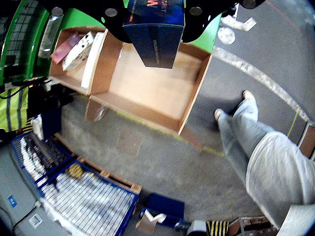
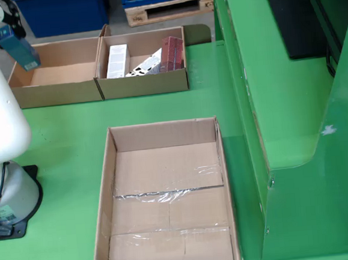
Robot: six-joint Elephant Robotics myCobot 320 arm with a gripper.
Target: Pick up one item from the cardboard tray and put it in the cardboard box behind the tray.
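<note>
1. Your end effector (image 1: 153, 14) carries a dark blue carton (image 1: 156, 37) beneath it; how it grips, by jaws or suction, you cannot tell, but the carton hangs clear of everything.
2. The carton hangs above the empty cardboard box (image 2: 55, 76), presumably lined up for a drop inside its walls.
3. Beside it, the neighbouring box (image 2: 143, 84) holds several items (image 2: 117, 61).
4. On the green surface (image 2: 66, 144), the long tray (image 2: 169, 226) lies bare.

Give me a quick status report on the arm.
Gripper holding dark blue box. Hanging over empty cardboard box. Nothing in the way below.
</note>
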